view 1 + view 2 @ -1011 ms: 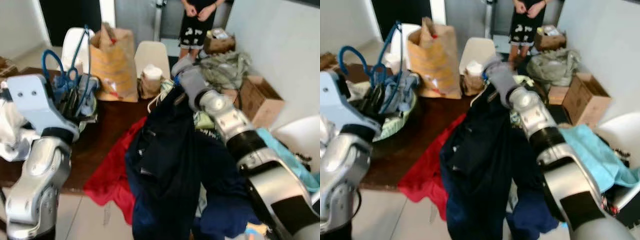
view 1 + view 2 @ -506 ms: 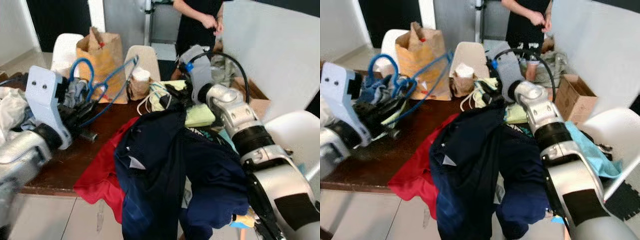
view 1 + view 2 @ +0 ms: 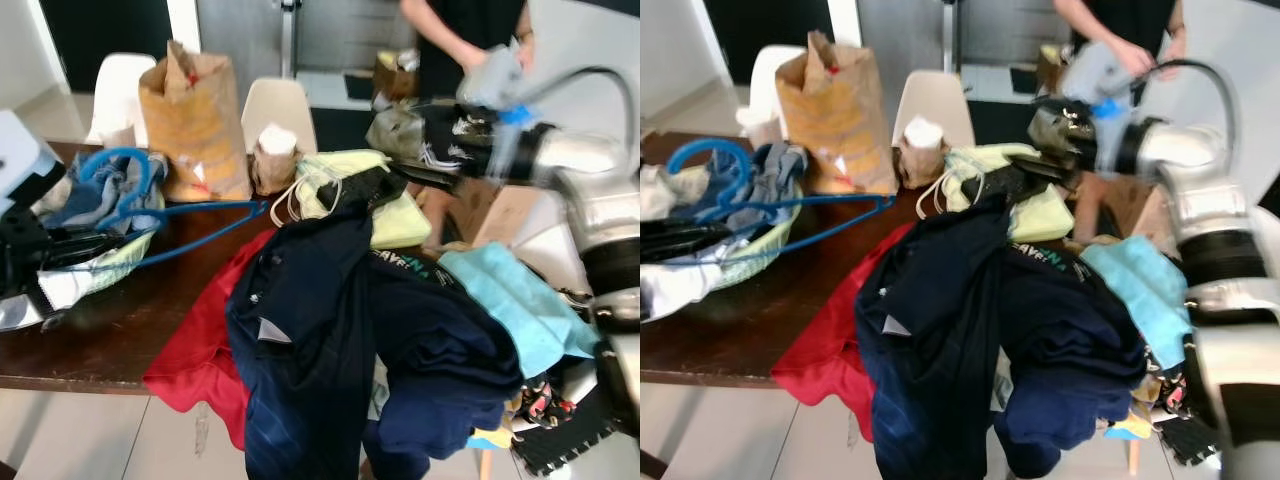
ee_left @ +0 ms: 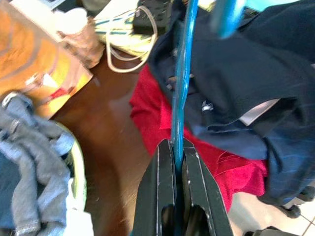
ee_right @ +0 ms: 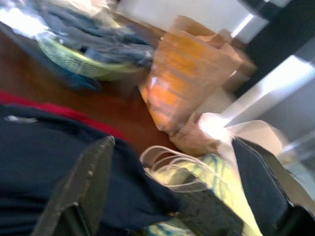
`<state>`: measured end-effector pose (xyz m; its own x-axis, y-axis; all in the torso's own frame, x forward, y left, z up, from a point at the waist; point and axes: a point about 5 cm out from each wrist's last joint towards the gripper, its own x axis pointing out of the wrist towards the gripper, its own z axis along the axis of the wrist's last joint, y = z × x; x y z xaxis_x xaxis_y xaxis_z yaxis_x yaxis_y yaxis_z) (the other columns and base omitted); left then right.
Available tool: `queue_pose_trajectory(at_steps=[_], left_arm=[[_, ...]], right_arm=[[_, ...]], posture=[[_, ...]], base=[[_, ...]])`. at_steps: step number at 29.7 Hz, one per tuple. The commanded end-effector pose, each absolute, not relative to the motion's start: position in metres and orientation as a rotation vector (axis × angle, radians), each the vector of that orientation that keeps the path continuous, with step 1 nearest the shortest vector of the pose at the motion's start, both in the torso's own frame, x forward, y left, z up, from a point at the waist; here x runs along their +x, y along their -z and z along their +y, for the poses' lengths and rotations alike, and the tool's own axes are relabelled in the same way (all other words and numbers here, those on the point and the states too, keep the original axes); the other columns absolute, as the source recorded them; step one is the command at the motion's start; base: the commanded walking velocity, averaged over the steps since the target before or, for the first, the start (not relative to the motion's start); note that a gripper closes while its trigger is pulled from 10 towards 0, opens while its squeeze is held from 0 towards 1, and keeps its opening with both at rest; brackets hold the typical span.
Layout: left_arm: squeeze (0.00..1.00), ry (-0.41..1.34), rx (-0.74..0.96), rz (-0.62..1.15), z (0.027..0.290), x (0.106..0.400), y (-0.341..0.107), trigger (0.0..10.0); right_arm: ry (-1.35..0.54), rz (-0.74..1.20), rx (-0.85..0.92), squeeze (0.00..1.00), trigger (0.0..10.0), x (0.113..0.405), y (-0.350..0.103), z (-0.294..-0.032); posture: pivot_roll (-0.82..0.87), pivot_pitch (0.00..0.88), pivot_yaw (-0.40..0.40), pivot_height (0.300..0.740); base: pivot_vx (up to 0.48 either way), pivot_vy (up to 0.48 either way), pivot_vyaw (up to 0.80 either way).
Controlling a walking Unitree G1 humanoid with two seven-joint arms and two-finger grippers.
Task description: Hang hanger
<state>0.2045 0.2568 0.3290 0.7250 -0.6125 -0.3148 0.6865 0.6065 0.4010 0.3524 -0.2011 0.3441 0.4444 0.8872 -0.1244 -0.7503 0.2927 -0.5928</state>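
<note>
The blue hanger is held clamped between the two black fingers of the left gripper, which are closed tight on its bar. In the head views the hanger is seen lying nearly level over the brown table, its hook end by the green basket at 9 o'clock and its far tip reaching toward the paper cup at 12 o'clock.

Against the frames of a second ago, the hanger is lowered: it was raised upright beside the paper bag, and it is now stretched flat just above the table. The right gripper is withdrawn from the dark blue garment and is now swung out toward 1 o'clock, fingers spread wide with nothing between them.

Judgement: the hanger is secured but no rail is seen, so the hanging step is not yet begun. The garment is left heaped over the red cloth. A person is noted at 1 o'clock.
</note>
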Motion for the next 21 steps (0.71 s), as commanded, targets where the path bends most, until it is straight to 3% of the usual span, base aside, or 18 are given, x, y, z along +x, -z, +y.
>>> queue_pose_trajectory(at_steps=[1,2,4,5,8,9,11,12,21], left_arm=[[0.00,0.824,0.546,0.171,0.251,0.199,-0.333,10.0],[0.00,0.943,0.529,0.169,0.245,0.192,-0.335,10.0],[0.00,0.943,0.529,0.169,0.245,0.192,-0.335,10.0],[0.00,1.045,0.513,0.148,0.241,0.190,-0.334,10.0],[0.00,1.045,0.513,0.148,0.241,0.190,-0.334,10.0],[0.00,1.103,0.489,0.079,0.238,0.193,-0.333,10.0],[0.00,1.103,0.489,0.079,0.238,0.193,-0.333,10.0],[0.00,1.110,0.479,0.006,0.237,0.202,-0.331,10.0],[0.00,1.111,0.491,-0.065,0.231,0.219,-0.319,10.0]], right_arm=[[-1.164,-0.261,-0.636,0.00,10.0,0.346,-0.350,-0.201],[-1.323,-0.250,-0.627,0.00,10.0,0.334,-0.350,-0.191],[-1.323,-0.250,-0.627,0.00,10.0,0.334,-0.350,-0.191],[-1.485,-0.242,-0.619,0.00,10.0,0.322,-0.346,-0.176],[-1.485,-0.242,-0.619,0.00,10.0,0.322,-0.346,-0.176],[-1.628,-0.212,-0.608,0.00,10.0,0.311,-0.336,-0.159],[-1.628,-0.212,-0.608,0.00,10.0,0.311,-0.336,-0.159],[-1.742,-0.157,-0.597,0.00,10.0,0.301,-0.319,-0.143],[-1.933,-0.011,-0.551,0.00,10.0,0.268,-0.277,-0.108]], posture=[[0.08,0.006,-0.071,0.740],[0.08,0.001,-0.070,0.740],[0.08,0.001,-0.070,0.740],[0.08,0.000,-0.069,0.740],[0.08,0.000,-0.069,0.740],[0.08,0.000,-0.067,0.740],[0.08,0.000,-0.067,0.740],[0.06,0.000,-0.066,0.740],[0.04,0.000,-0.057,0.740]], base=[[0.000,0.000,0.00],[0.000,0.000,0.00],[0.000,0.000,0.00],[0.000,0.000,0.00],[0.000,0.000,0.00],[0.000,0.000,0.00],[0.000,0.000,0.00],[0.000,0.000,0.00],[0.000,0.000,0.00]])
